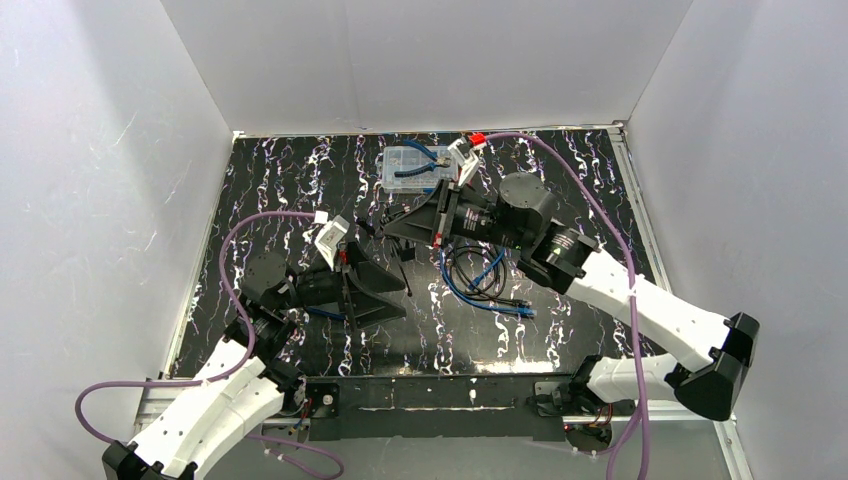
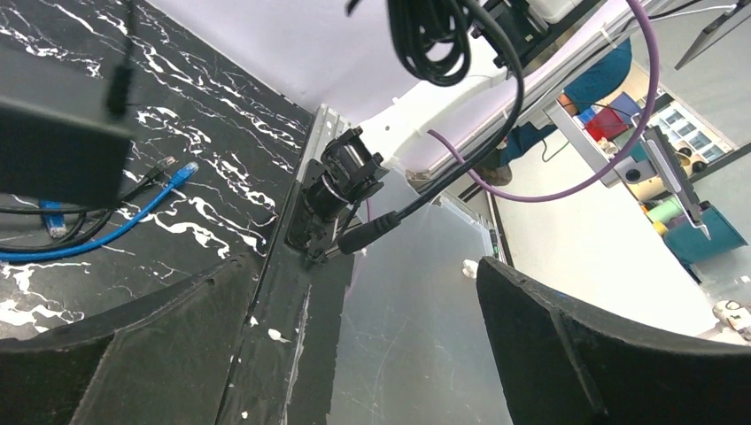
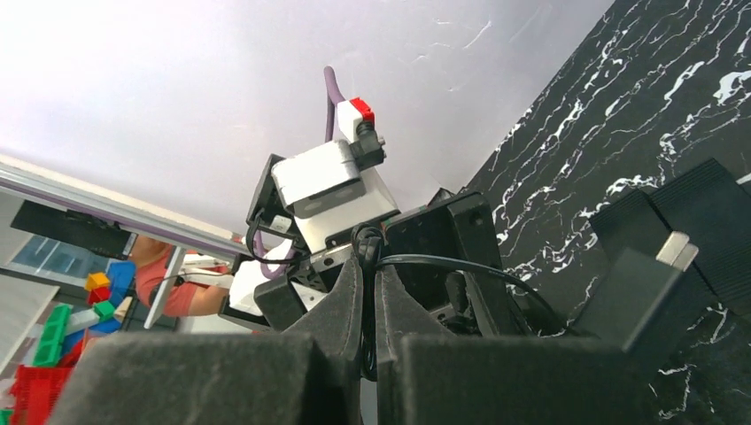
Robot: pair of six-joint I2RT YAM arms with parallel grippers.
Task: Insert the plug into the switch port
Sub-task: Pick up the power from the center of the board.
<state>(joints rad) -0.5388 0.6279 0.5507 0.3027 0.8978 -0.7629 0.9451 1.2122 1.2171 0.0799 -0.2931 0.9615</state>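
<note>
My right gripper is shut on a thin black cable, raised above the mat's middle. The plug on that cable shows in the left wrist view. A flat matte-black box, the cable's power adapter, shows blurred at the left of the left wrist view and at the right of the right wrist view. The switch port is not visible. My left gripper stands open just left of and below the right one, with nothing between its fingers.
A blue cable and black cable loops lie on the marbled black mat, their plug ends near each other. A clear parts box stands at the back. White walls close three sides.
</note>
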